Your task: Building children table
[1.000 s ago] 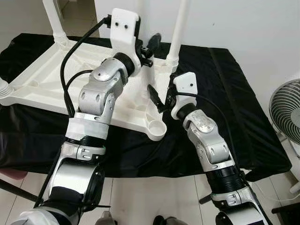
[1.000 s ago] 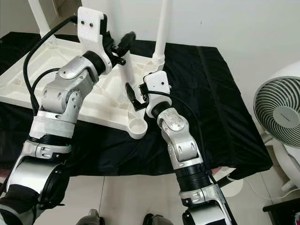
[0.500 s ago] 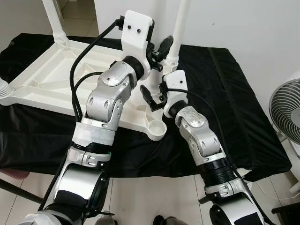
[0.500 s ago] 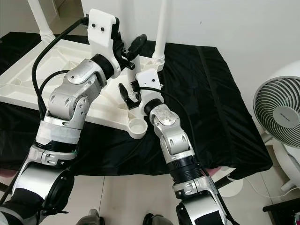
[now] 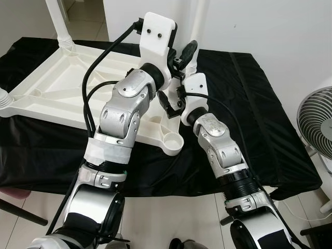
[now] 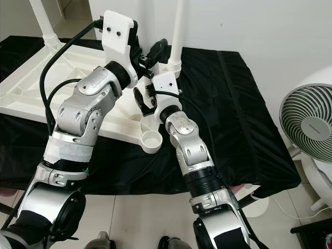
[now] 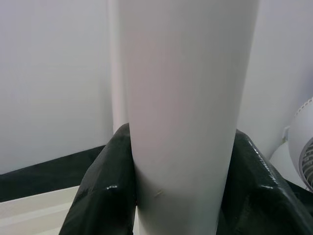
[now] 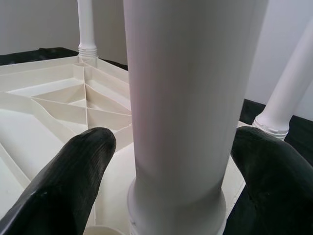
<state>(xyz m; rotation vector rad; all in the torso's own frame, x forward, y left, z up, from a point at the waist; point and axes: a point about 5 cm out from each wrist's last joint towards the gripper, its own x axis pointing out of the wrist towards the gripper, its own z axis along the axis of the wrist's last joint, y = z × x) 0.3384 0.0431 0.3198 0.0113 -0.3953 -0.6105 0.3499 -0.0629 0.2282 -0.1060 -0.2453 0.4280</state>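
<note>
A white children's table [image 5: 52, 98] lies upside down on a black cloth. White legs stand in three of its corners [image 5: 59, 21], and the near corner socket [image 5: 173, 142] is empty. A loose white leg [image 7: 186, 112] is held upright over the table's underside. My left gripper [image 5: 184, 54] is shut on the leg's upper part, both black fingers [image 7: 107, 186] pressed to it. Lower down, my right gripper [image 5: 174, 104] is open, its fingers [image 8: 63, 176] on either side of the leg [image 8: 186, 98] with gaps, just above its ribbed collar.
The black cloth [image 5: 259, 104] covers the surface out to its right edge. A white fan [image 5: 316, 124] stands on the floor at the right. A white wall rises close behind. Pale floor tiles lie below the near edge.
My left gripper has carried the leg to the right and slightly nearer the front. My right gripper has moved left, and its fingers now stand around the leg's lower part.
</note>
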